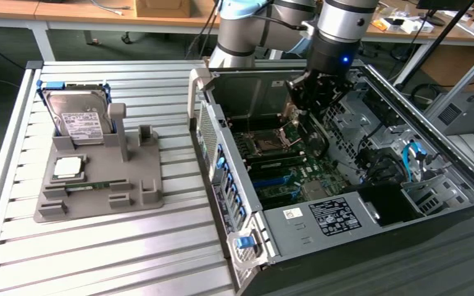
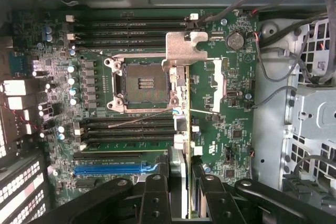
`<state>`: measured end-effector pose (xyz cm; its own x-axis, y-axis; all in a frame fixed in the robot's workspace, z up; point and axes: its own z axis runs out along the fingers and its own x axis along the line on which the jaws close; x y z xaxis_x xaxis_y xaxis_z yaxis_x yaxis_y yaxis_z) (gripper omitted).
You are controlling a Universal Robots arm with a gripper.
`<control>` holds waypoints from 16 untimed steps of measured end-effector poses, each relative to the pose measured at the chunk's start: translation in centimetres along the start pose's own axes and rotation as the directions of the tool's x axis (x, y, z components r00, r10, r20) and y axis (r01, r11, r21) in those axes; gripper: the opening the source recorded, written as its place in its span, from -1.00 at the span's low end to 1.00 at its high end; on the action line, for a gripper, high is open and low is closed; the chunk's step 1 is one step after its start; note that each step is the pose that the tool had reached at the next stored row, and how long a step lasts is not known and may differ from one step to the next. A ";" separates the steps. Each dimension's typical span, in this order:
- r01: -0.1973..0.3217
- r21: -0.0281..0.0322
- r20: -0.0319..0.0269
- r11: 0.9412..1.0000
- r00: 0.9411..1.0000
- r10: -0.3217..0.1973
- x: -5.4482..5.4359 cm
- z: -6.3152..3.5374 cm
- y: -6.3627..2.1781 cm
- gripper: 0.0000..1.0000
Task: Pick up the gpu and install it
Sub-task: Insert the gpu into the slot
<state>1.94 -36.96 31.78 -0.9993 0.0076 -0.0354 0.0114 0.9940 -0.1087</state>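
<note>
End effector point(image 1: 313, 102), lowered inside the open computer case point(image 1: 220, 160), pinches the gpu point(image 2: 185, 48) edge-on between its fingers point(image 2: 156, 195). The card's silver bracket reaches over the motherboard point(image 2: 231, 129) beside the CPU socket point(image 2: 142, 82). A blue expansion slot point(image 2: 110, 169) lies near the fingers.

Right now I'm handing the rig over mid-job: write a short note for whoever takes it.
Claw: shut on the gpu, card held edge-on, silver bracket at the far end.
Where: inside the open computer case, over the motherboard, beside the empty CPU socket.
Done: gpu picked up and brought into the case.
Left: card not yet seated; the blue expansion slot is empty.
</note>
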 end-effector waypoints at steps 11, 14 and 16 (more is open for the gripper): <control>0.103 -0.003 0.011 0.995 0.995 -0.103 0.0 0.00 0.00 -0.46; 0.125 -0.004 0.014 0.992 0.992 -0.125 0.0 0.00 0.00 -0.46; 0.140 -0.004 0.016 0.990 0.990 -0.140 0.0 0.00 0.00 -0.46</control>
<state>1.94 -36.96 31.78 -0.9905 -0.1331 -0.0353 -0.1285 0.9857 -0.1087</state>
